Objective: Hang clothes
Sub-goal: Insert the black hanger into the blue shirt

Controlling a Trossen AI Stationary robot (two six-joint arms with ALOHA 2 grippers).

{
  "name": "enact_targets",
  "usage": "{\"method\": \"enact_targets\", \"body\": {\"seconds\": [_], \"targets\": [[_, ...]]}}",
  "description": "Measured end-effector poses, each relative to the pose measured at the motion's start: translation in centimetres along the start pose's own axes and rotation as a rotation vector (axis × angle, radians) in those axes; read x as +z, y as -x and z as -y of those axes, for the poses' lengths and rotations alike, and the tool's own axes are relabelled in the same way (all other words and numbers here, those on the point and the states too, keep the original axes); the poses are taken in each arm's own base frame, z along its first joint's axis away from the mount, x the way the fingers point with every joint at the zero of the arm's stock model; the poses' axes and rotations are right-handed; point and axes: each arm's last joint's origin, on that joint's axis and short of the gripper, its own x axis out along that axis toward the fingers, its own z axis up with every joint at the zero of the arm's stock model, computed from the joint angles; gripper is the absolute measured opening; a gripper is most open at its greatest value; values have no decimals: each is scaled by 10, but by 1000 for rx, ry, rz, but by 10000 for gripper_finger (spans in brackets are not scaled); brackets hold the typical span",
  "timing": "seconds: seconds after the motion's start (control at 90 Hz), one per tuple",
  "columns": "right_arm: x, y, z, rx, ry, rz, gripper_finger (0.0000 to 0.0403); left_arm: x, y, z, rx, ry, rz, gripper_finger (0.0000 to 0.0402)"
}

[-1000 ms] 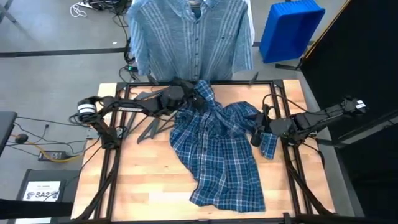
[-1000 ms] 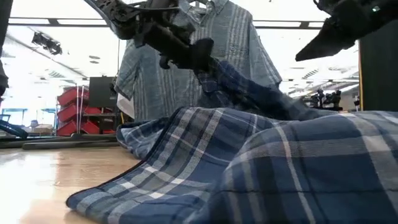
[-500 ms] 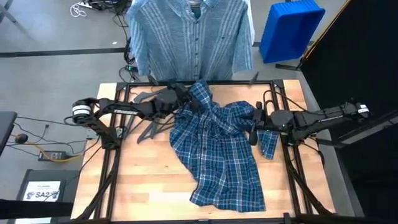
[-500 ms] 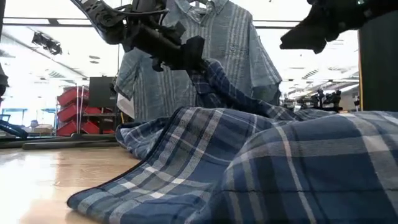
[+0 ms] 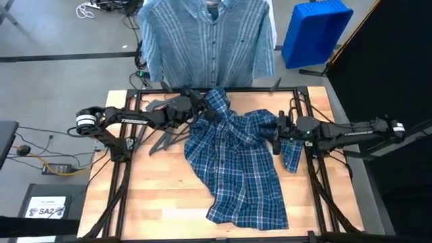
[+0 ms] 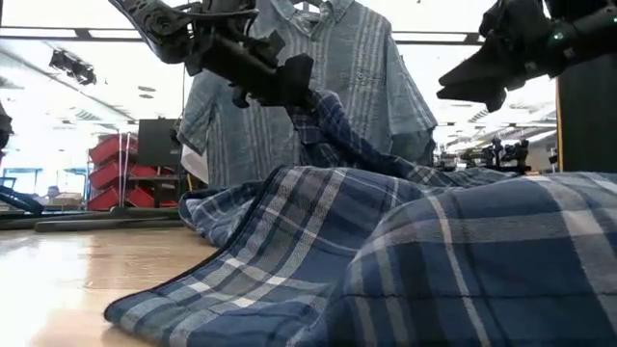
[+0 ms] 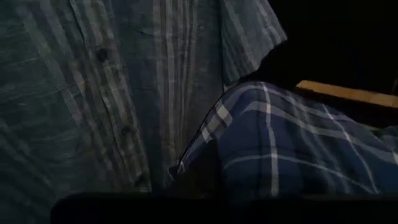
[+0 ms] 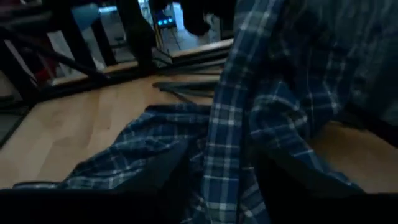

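Plaid shirt (image 5: pixel 236 162) is spread over the centre of the worktop (image 5: pixel 162 196), running from about 12 o'clock down to 6 o'clock, bunched and creased in its upper half, flatter toward the hem at 6.

Left end effector (image 5: pixel 204 112) is at about 11 o'clock on the worktop, clamped on the upper edge of the plaid shirt. In the low view that edge is lifted off the wood and the cloth drapes down from the left end effector (image 6: pixel 307 85) to the rest of the shirt (image 6: pixel 405 260). In the left wrist view, plaid cloth (image 7: pixel 292 149) sits right at the fingers, with the striped shirt (image 7: pixel 112 93) just behind.

Right end effector (image 5: pixel 275 140) is at about 3 o'clock, over the shirt's right-hand edge, just beside a small folded flap of plaid. In the low view it hangs above the cloth (image 6: pixel 469 79), not touching. Right wrist view shows the two fingers (image 8: pixel 168 171) spread wide, with a raised ridge of plaid (image 8: pixel 236 124) between them; nothing gripped.

Striped blue-grey shirt (image 5: pixel 208 40) hangs upright beyond the 12 o'clock edge of the worktop, buttons facing the camera. Dark hangers (image 5: pixel 165 138) lie on the wood at about 10 o'clock, under the left arm. Blue bin (image 5: pixel 316 30) is on the floor past the 1 o'clock corner.
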Motion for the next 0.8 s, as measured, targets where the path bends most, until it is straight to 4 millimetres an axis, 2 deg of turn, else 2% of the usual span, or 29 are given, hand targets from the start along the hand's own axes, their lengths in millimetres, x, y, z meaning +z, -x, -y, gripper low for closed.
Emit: {"method": "enact_targets", "body": {"seconds": [0.189, 0.289, 0.489, 0.578, 0.8], "targets": [[-5, 9, 11, -63, -8, -50, 153, 0, 3, -10, 23, 3, -6, 0], [-7, 10, 15, -80, -21, -18, 152, -5, 7, -15, 33, 27, 10, 0], [-42, 5, 26, -91, -93, 11, 153, -14, 8, -22, 47, 84, 16, 0], [-48, 3, 27, -61, -108, 21, 153, -14, 8, -22, 42, 92, 20, 0], [-48, -1, 23, -23, 47, 33, 154, -12, 8, -21, 37, 101, 35, 0]]}}
